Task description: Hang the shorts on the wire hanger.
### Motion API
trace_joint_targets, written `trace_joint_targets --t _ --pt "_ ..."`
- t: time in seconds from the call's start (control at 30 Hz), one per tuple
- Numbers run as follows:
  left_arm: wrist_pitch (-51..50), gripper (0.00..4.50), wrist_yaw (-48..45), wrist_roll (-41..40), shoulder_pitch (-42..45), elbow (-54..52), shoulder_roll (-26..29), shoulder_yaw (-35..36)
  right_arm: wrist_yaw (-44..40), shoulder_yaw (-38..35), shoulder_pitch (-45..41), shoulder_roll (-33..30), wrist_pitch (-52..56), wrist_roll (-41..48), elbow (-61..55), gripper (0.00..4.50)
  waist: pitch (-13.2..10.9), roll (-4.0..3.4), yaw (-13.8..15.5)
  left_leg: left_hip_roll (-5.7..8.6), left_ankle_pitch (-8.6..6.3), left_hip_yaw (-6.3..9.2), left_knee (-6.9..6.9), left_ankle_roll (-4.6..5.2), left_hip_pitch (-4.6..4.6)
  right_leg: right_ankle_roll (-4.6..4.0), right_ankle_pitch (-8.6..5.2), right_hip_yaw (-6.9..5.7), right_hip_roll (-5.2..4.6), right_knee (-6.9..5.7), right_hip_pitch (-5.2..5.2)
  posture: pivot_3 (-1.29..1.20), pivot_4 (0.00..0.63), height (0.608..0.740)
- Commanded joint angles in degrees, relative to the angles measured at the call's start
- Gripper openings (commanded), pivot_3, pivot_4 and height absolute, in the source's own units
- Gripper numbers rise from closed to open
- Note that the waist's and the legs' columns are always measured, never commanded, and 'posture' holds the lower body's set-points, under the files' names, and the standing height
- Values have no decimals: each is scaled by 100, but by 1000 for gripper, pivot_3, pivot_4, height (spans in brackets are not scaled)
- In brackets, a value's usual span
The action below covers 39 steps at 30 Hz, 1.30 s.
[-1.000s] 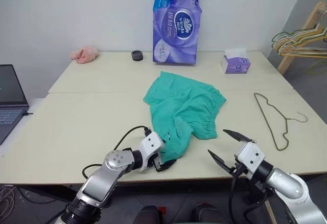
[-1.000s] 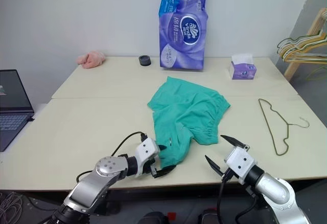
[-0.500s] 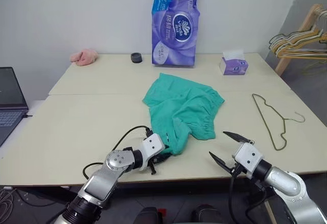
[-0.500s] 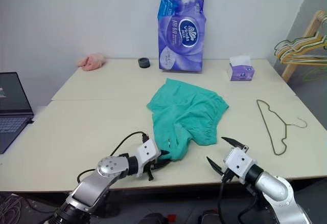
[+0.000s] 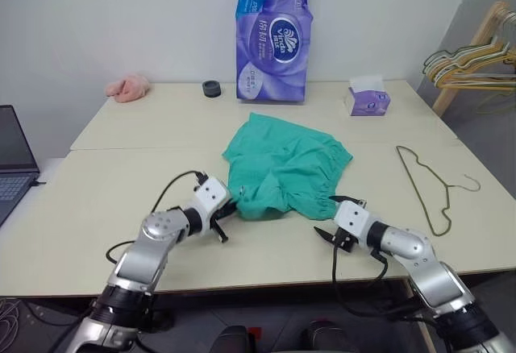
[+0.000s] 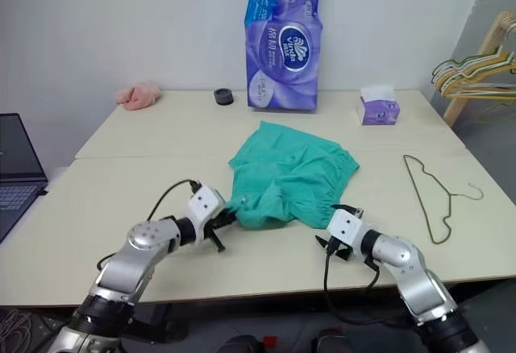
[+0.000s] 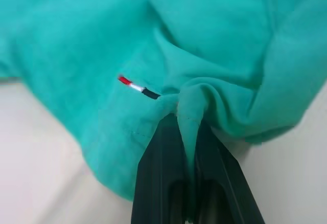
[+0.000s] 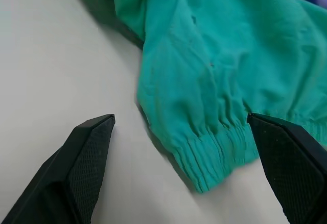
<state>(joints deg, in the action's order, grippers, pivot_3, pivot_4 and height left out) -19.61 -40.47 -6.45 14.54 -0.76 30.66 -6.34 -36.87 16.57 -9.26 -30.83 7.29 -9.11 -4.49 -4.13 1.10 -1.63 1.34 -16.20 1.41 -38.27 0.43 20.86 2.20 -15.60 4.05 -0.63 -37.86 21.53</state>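
One pair of shorts (image 5: 284,167) lay on the counter (image 5: 121,184), pinched by the left claw (image 5: 228,209); the right claw (image 5: 337,222) gaped beside its waistband, one wire hanger (image 5: 431,185) further right.

Left pincer (image 7: 188,132) clamped (fabric fold between fingers); right pincer (image 8: 189,157) spread wide, low.

Two cream tables (image 5: 121,200) are set edge to edge against a plain white wall (image 5: 121,22). At three o'clock a wooden rack (image 5: 472,55) is seen; at nine o'clock a laptop (image 5: 12,155) is placed.
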Motion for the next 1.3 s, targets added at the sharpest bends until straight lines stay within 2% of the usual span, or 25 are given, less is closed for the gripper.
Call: trace_joint_targets --t 0.03,0.07,0.17,0.37,0.53,0.63,0.73,0.8,0.93,1.0,1.07,1.1,1.17,1.2,1.23,1.3 --pt "61 44 -15 -109 102 -49 -40 139 11 152 -374 51 63 -294 358 4454 3 4 -1 2 0 0 6 0 -2 -5 3 0 -2 1 0 -10 29 740" --pt "69 44 -41 -114 94 -60 -41 137 37 173 -456 74 87 -345 447 4454 3 5 -1 2 0 0 10 0 -2 -11 7 0 -2 1 3 -10 29 740" --pt "117 0 -137 -109 18 -65 8 141 161 102 -729 104 186 -450 695 3866 4 7 -2 2 0 1 15 -1 -1 -23 14 -1 -3 0 7 -8 29 740" --pt "263 0 -334 -56 -69 57 175 169 -112 -29 -761 -147 226 -356 435 1845 3 7 11 3 0 2 16 -1 1 -24 14 -3 -5 -2 12 -15 31 740" --pt "233 0 -860 -152 -146 26 448 55 -655 -91 -651 -530 493 -135 -196 203 2 6 -7 4 0 -1 20 -1 6 -23 14 -2 -7 -2 18 -19 34 740" --pt "95 0 -1543 -349 -323 -212 800 -40 -1000 -223 -591 -780 740 61 -620 70 1 4 -21 4 0 0 28 -1 6 -24 13 -3 -7 -2 21 -20 36 740" --pt "-760 0 -3024 -1166 -813 -1025 1872 -81 -1925 -574 -499 -1424 1453 802 -1572 70 -17 0 -62 2 -1 -1 34 -2 12 -30 9 -2 -6 -4 32 -16 40 740" --pt "-1262 0 -3472 -1617 -925 -1327 2295 -21 -2466 -714 -464 -1819 1993 1354 -2105 70 -21 -5 -53 1 -3 -1 34 -3 29 -33 4 -5 -7 -9 54 -15 42 740" --pt "-1657 0 -3621 -1924 -616 -1239 2369 -30 -3086 -863 -796 -2215 2995 2260 -2409 70 -31 -1 -5 -1 -3 14 30 -3 16 -11 -31 -22 -11 -9 51 -13 46 740" --pt "-1443 0 -3440 -1557 159 -441 2003 -274 -3358 -675 -1602 -2155 3111 2317 -1629 70 -56 -3 6 -1 -2 15 25 -2 9 -12 -33 -24 -12 -10 44 -2 49 740" --pt "-1019 0 -3180 -1092 1097 633 1536 -495 -3370 -337 -2510 -1941 2684 1913 -375 70 -111 -4 6 0 4 4 8 6 -15 -28 -36 -34 -22 -9 19 -1 48 740" --pt "-673 0 -2818 -773 1906 1572 1152 -546 -3184 -91 -3164 -1712 2166 1478 697 70 -117 12 10 3 13 -7 8 21 -11 -28 -28 -47 -27 -7 21 5 45 740" --pt "171 0 -1789 -146 3730 3701 423 -566 -2440 248 -4634 -1094 1151 721 3096 70 -140 45 25 6 32 -9 1 34 -26 -34 23 -74 -24 10 1 8 41 740" --pt "569 0 -1404 95 4454 4595 170 -566 -2049 347 -5243 -830 667 415 4111 70 -147 65 22 3 65 -1 7 9 -4 -32 39 -87 0 15 -6 9 37 740" --pt "1053 0 -704 403 5311 5493 2 -591 -1291 415 -5993 -563 150 87 5151 70 -145 73 10 3 76 -2 7 -1 18 -7 75 -85 0 15 17 9 37 740" --pt "1846 0 479 879 6675 6681 -108 -597 92 439 -7198 -236 -651 -380 6554 70 -142 77 -28 6 80 -12 14 -38 90 -15 100 -71 -34 -2 105 6 33 740"
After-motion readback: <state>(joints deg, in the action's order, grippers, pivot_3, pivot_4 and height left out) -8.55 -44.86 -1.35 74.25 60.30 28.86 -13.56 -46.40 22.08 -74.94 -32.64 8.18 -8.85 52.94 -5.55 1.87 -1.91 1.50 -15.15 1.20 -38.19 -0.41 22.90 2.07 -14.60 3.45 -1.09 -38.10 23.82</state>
